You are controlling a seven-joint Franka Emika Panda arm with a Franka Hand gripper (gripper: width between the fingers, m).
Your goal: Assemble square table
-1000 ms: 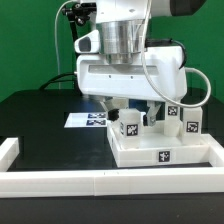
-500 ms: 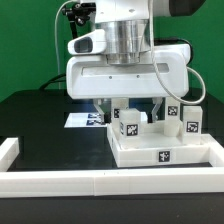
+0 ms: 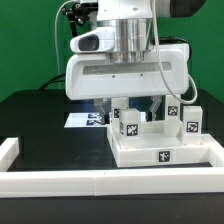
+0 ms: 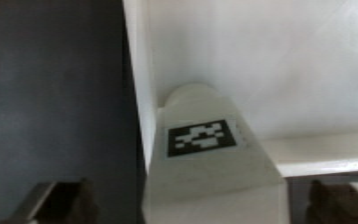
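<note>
In the exterior view, the arm's large white wrist housing fills the upper middle of the frame, and the gripper (image 3: 134, 104) hangs below it over the far part of the square table (image 3: 160, 153). The slab lies in the lower right of the frame, on the black table (image 3: 40, 120), its front edge carrying 1 square marker. On it stand leg blocks: 2 leg blocks (image 3: 127, 127) near the middle, one behind the other, directly below the gripper, and 2 more, the right leg blocks (image 3: 185, 121), at the exterior view's right. The fingers are mostly hidden behind the housing and the blocks, so I cannot tell here whether they touch anything. The marker board (image 3: 88, 119) lies flat at middle left, behind the slab. A low white barrier wall (image 3: 60, 181) runs along the bottom of the frame.

In the wrist view, 1 of the middle leg blocks (image 4: 208, 140) rises in the middle of the frame, its marker facing the camera. The 2 dark fingertips (image 4: 51, 200) show in the lower corners, 1 on each side of the block, with a clear gap to it: the jaws stand wide, holding nothing.
</note>
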